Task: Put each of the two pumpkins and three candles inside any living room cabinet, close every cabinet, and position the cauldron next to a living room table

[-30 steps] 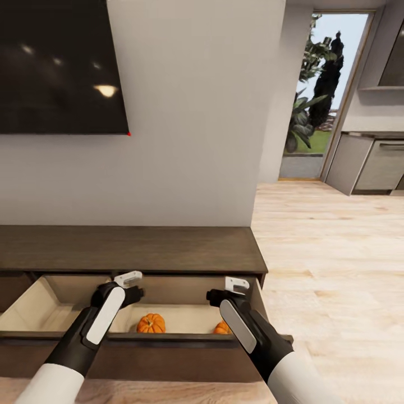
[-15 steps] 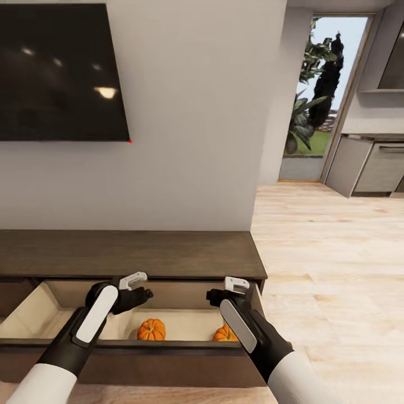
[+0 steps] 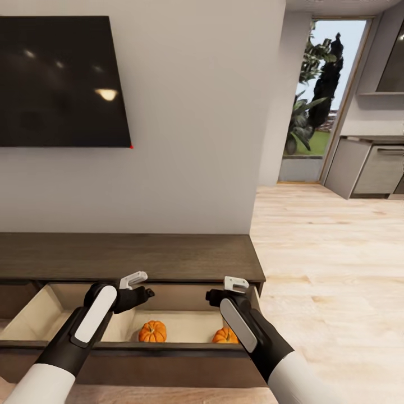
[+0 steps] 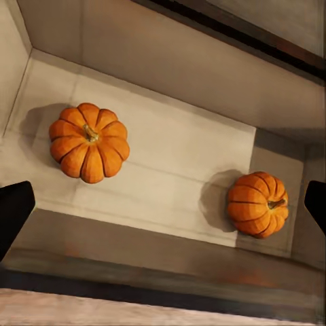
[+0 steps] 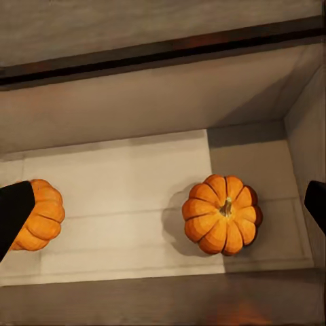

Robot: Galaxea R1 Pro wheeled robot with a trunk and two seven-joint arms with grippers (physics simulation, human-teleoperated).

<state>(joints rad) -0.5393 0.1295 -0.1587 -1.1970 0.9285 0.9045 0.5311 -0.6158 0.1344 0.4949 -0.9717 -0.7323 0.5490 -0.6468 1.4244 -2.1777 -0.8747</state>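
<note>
Grippers: left black two-finger gripper (image 3: 147, 292) and right one (image 3: 209, 295), both spread open and empty, hovering over pulled-out compartment of long dark-brown wooden cabinet (image 3: 140, 255). Two small bright-orange ribbed pumpkins inside on pale floor: one mid (image 3: 152, 331), other near right wall (image 3: 224, 335). Risk: fingers hang below rim level, so shoving the front shut w/o lifting could jam an arm; no candles in sight.

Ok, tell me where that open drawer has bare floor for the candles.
Drawer: bare floor between the two pumpkins, and a narrow strip from the left pumpkin to the wall on its left. Most crowded at the right corner, around the second pumpkin.
</note>
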